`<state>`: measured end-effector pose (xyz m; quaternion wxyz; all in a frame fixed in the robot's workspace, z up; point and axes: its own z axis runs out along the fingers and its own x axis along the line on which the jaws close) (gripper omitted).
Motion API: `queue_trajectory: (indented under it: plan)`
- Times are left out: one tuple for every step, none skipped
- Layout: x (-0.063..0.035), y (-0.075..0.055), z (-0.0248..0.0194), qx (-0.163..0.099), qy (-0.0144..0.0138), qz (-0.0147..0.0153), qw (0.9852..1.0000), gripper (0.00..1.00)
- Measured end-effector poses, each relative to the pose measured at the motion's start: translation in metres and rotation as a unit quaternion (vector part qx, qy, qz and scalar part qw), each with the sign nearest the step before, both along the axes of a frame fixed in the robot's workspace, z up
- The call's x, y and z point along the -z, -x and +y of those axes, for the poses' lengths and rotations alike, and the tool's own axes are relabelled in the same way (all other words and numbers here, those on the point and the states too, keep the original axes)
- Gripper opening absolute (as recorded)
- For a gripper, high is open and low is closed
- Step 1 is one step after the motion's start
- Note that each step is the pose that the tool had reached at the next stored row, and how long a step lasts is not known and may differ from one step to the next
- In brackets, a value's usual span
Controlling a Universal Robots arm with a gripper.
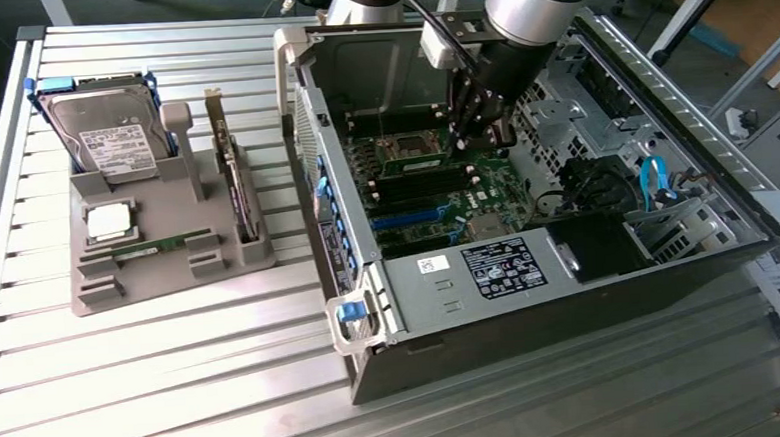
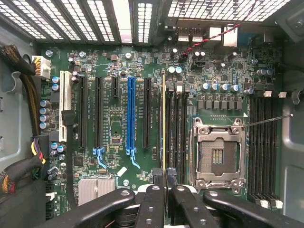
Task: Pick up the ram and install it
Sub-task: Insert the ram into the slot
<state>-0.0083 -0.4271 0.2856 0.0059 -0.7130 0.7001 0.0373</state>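
Note:
In the wrist view the ram (image 2: 164, 123) appears edge-on as a thin yellow-green line, upright between my two black fingertips (image 2: 153, 183). My gripper (image 2: 164, 178) is shut on its upper edge. The stick hangs over the motherboard (image 2: 114, 118), lined up along the black memory slots (image 2: 176, 128) beside the open CPU socket (image 2: 217, 152); I cannot tell whether it touches a slot. In the exterior view my gripper (image 1: 476, 124) reaches down inside the open computer case (image 1: 527, 271), just above the board near the CPU socket (image 1: 413, 147).
A grey holder (image 1: 165, 260) at the exterior view's left carries a silver hard drive (image 1: 112, 133), a CPU chip (image 1: 107, 221) and an upright dark expansion card (image 1: 235, 182). Cable bundles (image 2: 21, 156) line one case wall. More memory slots (image 2: 263, 142) lie beyond the socket.

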Motion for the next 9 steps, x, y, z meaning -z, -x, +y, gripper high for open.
queue_trajectory:
  plan:
    - [0.0000, 0.0000, 0.0000, 0.000, 0.0000, 0.0000, 1.0000, 0.12]
    - [0.0000, -0.0001, 0.0000, 0.000, 0.0000, 0.0000, 1.0000, 0.12]
    - [0.0000, -0.0006, 0.0000, 0.000, 0.0000, 0.0000, 1.0000, 0.12]
    - [0.0000, -0.0015, 0.0000, 0.000, 0.0000, 0.0000, 1.0000, 0.12]
    - [0.0000, -0.0024, 0.0000, 0.000, 0.0000, 0.0000, 1.0000, 0.12]
    - [0.0001, -0.0032, 0.0000, 0.000, -0.0001, 0.0000, 1.0000, 0.12]
    - [0.0001, -0.0040, 0.0000, 0.000, -0.0001, 0.0000, 1.0000, 0.12]
    - [0.0001, -0.0048, 0.0000, 0.000, -0.0001, 0.0000, 1.0000, 0.12]
    - [0.0001, -0.0055, 0.0000, 0.000, 0.0000, 0.0000, 1.0000, 0.12]
